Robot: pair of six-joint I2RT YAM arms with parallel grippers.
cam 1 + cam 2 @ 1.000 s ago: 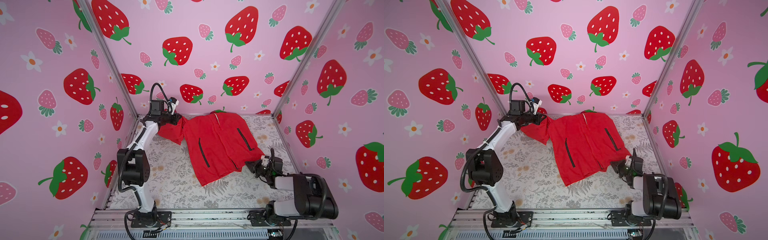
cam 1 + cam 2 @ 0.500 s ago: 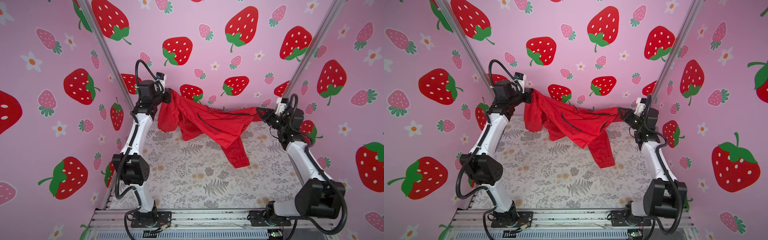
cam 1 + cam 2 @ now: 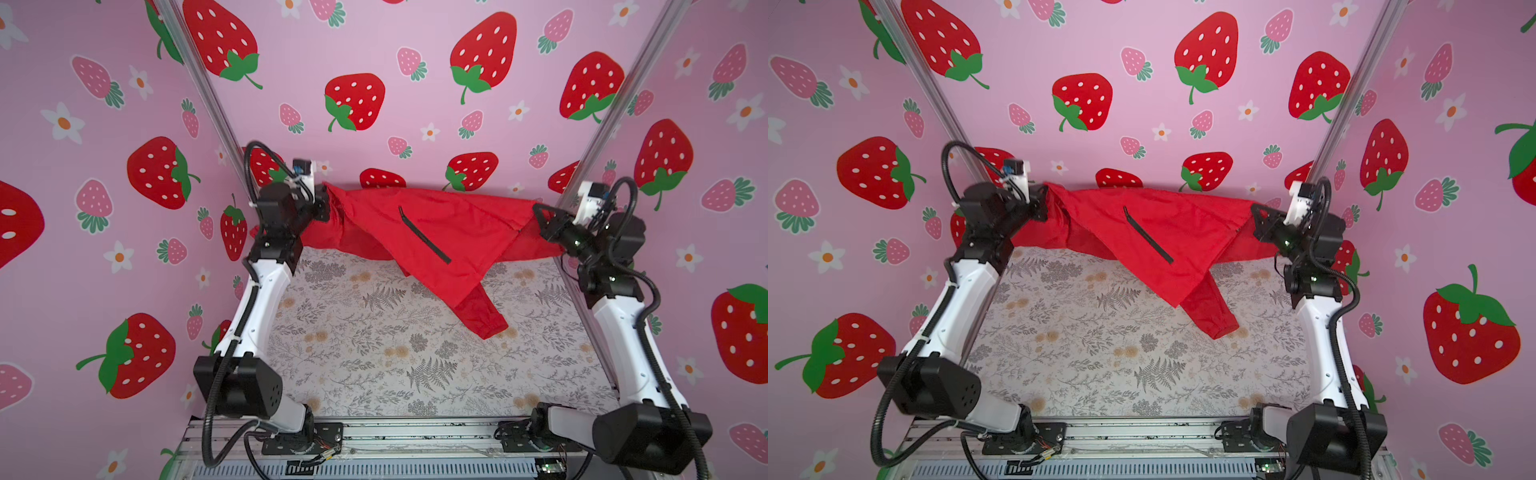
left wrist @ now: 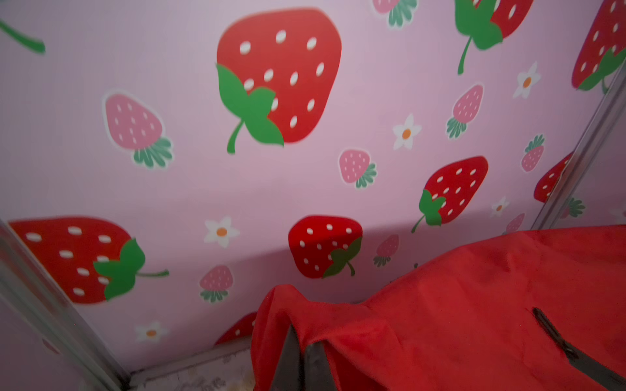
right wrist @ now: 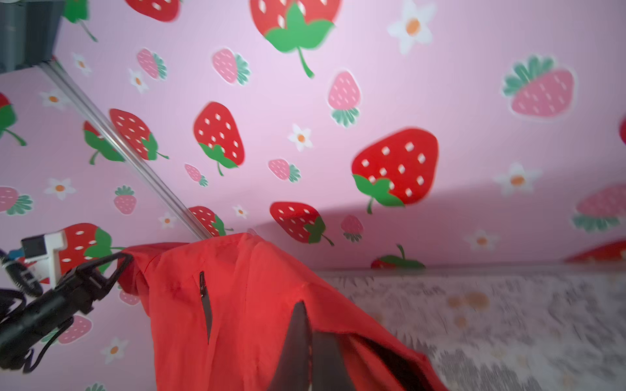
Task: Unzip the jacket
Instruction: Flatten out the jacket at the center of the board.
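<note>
Nearest the camera, a silver aluminium rail [image 3: 415, 436] is seen, onto which the bases of both white-and-black arms are bolted. Beyond it lies the flat table [image 3: 365, 365], covered in a pale cloth printed with grey ferns and tan flowers. Partway back and right of the middle, the cuff of one hanging red sleeve [image 3: 484, 318] [image 3: 1217, 322] is rested on this cloth in both top views.

Above it, the large bright red long-sleeved jacket [image 3: 449, 220] [image 3: 1183, 220] is held raised over the far edge of the table. It is stretched sideways between the two arms, with a pointed fold drooping toward the sleeve. A black slanted pocket zipper [image 3: 424, 241] [image 3: 1148, 235] is shown running across the spread cloth. The front zipper cannot be made out.

At the jacket's left end, the black left gripper [image 3: 325, 204] [image 3: 1044, 203] is seen with its jaws drawn narrow on a bunch of red cloth. In the left wrist view the dark fingers [image 4: 291, 359] are pressed together with the cloth draped over them. At the right end, the black right gripper [image 3: 539, 214] [image 3: 1257, 214] is likewise clamped tight on the jacket's edge, and in the right wrist view its fingers [image 5: 298, 338] are closed on the cloth.

Farthest back, the pink wall [image 3: 415, 137], printed with red strawberries and white flowers, is seen behind the jacket.
</note>
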